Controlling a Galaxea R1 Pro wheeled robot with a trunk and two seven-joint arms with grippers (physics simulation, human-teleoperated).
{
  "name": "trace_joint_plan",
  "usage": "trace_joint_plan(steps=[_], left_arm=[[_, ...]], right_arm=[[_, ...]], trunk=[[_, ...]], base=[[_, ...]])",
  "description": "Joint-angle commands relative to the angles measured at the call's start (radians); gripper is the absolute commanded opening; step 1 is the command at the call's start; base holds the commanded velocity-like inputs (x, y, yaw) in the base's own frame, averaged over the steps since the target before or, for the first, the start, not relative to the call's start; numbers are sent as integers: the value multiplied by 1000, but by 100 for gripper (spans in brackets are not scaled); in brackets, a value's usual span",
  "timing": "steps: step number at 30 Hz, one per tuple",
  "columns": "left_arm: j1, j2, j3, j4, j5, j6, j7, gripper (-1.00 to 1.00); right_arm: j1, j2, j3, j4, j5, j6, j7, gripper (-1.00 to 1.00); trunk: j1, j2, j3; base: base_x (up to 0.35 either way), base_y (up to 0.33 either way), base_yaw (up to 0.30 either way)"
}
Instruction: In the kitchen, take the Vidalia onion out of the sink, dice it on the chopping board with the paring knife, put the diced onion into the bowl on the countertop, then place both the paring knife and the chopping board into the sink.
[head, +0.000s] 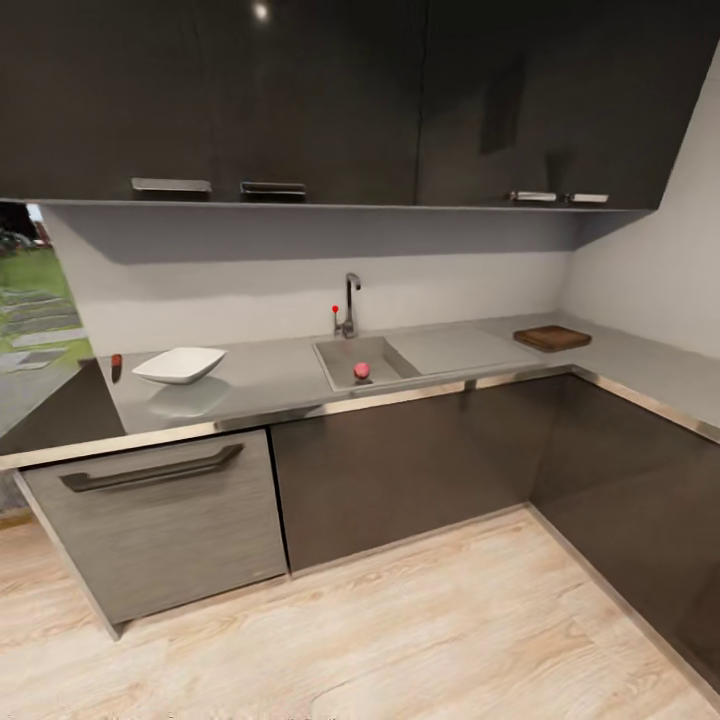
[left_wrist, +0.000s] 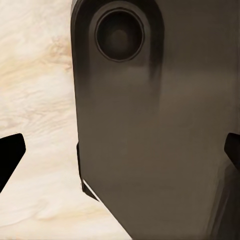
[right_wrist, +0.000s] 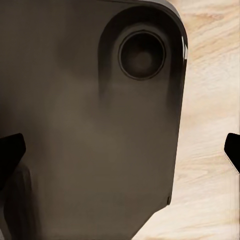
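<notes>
Dark glossy wall cupboards hang over a long grey stone-like countertop (head: 270, 380) that runs along the far wall and turns down the right side, with pale wood flooring in front. Set into it is the grey rectangular sink (head: 335, 360) with its chrome tap (head: 350, 300); the small pinkish round Vidalia onion (head: 361, 371) lies in the basin toward its near edge. The white shallow squarish bowl (head: 180, 364) stands on the worktop well to the left, and just beyond it at the far left end is a small reddish-handled object (head: 116, 366), probably the paring knife, too small to be sure. The dark brown wooden chopping board (head: 552, 338) rests in the far right corner, well apart from the sink.

Both wrist views look down past a dark grey robot body panel to the floor. The left gripper (left_wrist: 120, 150) and the right gripper (right_wrist: 120, 150) each show black fingertips at opposite edges, so both claws are spread wide and empty.

The step in hand appears to be the approach. It would go best by rolling squarely up to the sink, stopping close enough for one arm to reach down into the basin.
</notes>
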Motion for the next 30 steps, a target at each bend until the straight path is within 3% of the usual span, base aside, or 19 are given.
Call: trace_joint_plan(steps=[1, 30], left_arm=[[0, 0, 0, -1, 0, 0, -1, 100], [0, -6, 0, -2, 0, 0, -1, 100]], right_arm=[[0, 0, 1, 0, 0, 0, -1, 100], [0, -1, 1, 0, 0, 0, -1, 100]], trunk=[[0, 0, -1], [0, 0, -17]], base=[[0, 0, 273], [0, 0, 273]])
